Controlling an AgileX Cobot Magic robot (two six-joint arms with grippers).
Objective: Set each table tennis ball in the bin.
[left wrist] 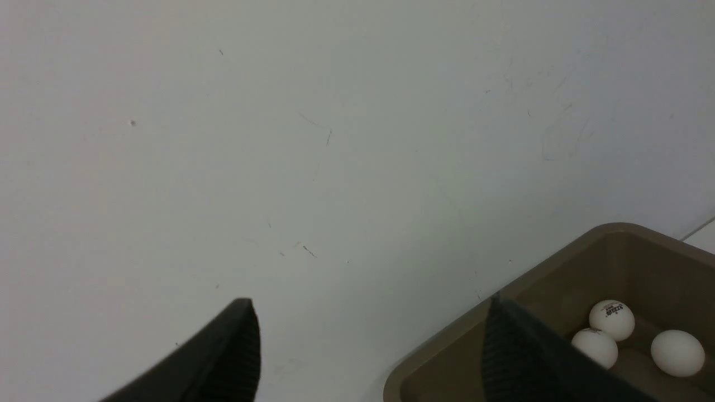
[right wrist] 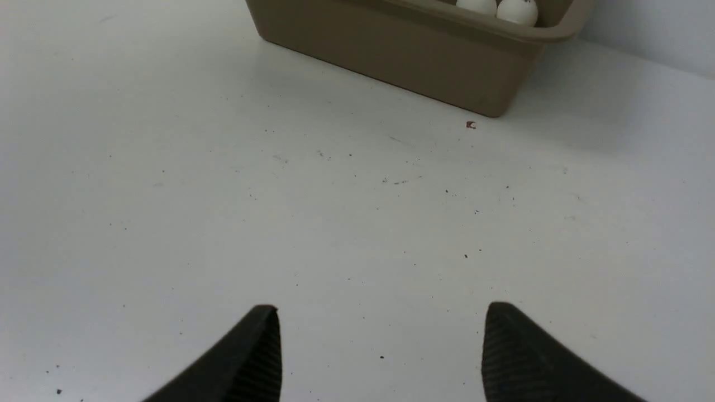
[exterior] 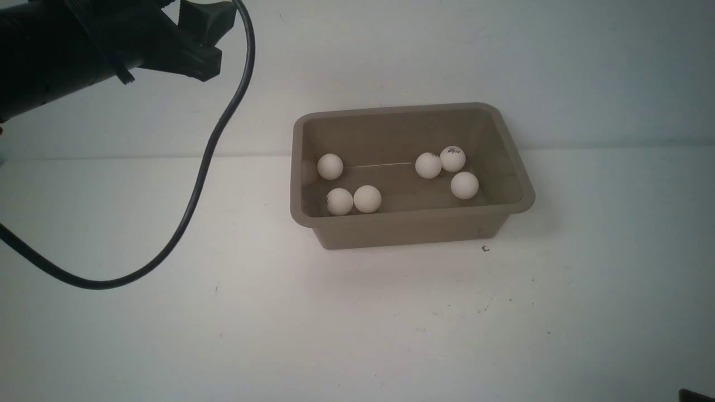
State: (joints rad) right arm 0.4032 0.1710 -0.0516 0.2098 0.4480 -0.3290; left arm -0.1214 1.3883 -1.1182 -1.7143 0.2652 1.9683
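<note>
Six table tennis balls (exterior: pixel 367 199) sit in the bin (exterior: pixel 410 225). Left tool (left wrist: pixel 366 346) gapes empty high up to its left; right tool (right wrist: pixel 380 352) gapes empty, bin ahead. Risk: left finger clips rim, shifting bin.

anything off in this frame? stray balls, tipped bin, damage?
Nothing stands out. The bin sits upright on the table with six table tennis balls inside, none outside it in any view. Left gripper and right gripper are both open and empty.

Left hand (left wrist: pixel 368 352) raised, fingers spread; right hand (right wrist: pixel 380 357) low, fingers spread.
</note>
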